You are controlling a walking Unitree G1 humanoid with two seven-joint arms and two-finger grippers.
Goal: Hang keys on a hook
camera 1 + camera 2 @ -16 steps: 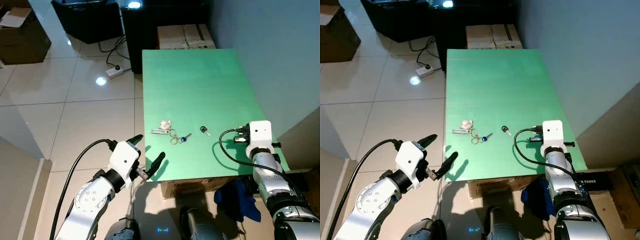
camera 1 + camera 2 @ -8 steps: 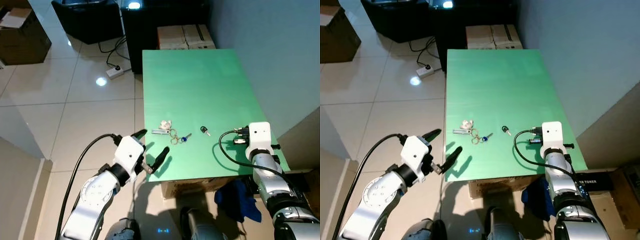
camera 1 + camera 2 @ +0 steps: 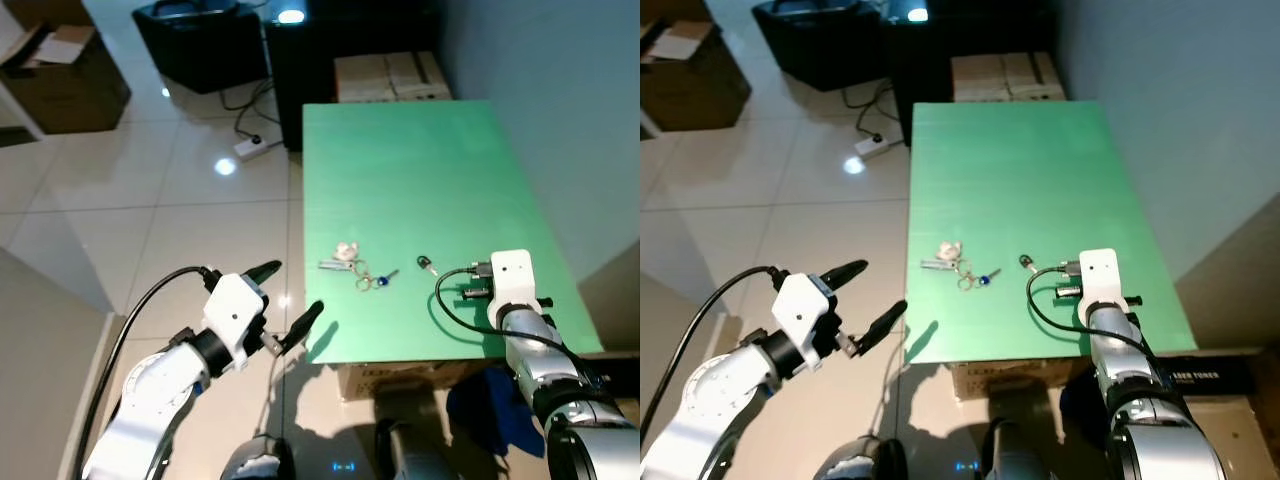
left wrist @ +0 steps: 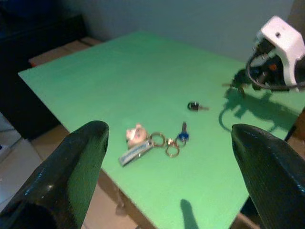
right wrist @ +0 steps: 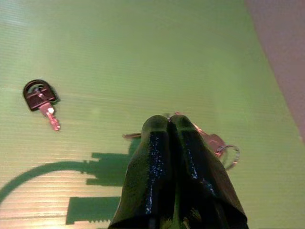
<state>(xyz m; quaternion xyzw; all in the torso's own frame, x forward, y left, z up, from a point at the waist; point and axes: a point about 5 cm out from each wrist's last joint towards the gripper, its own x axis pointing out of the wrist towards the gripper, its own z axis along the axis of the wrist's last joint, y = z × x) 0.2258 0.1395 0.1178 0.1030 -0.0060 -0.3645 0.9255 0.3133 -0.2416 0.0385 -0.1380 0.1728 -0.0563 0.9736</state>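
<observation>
A green table (image 3: 410, 170) runs up the middle of the left eye view, with tiled floor (image 3: 150, 200) to its left and cardboard boxes (image 3: 392, 76) past its far end. The bunch of keys (image 3: 358, 271) (rings, a blue-headed key and a pale fob) lies near the table's lower left edge, a little below the frame's centre. A single black-headed key (image 3: 426, 265) lies apart to its right.

The left gripper (image 3: 283, 305) hangs over the floor at the lower left of that frame, beside the table's near corner, its two black fingers spread wide and holding nothing; the bunch of keys lies up and to the right of it, on the table.

The right gripper (image 5: 169, 125) sits low over the table at the lower right, fingers pressed together. In the right wrist view a ring and metal bits (image 5: 220, 145) peek out beside its tips; whether it pinches them I cannot tell.
</observation>
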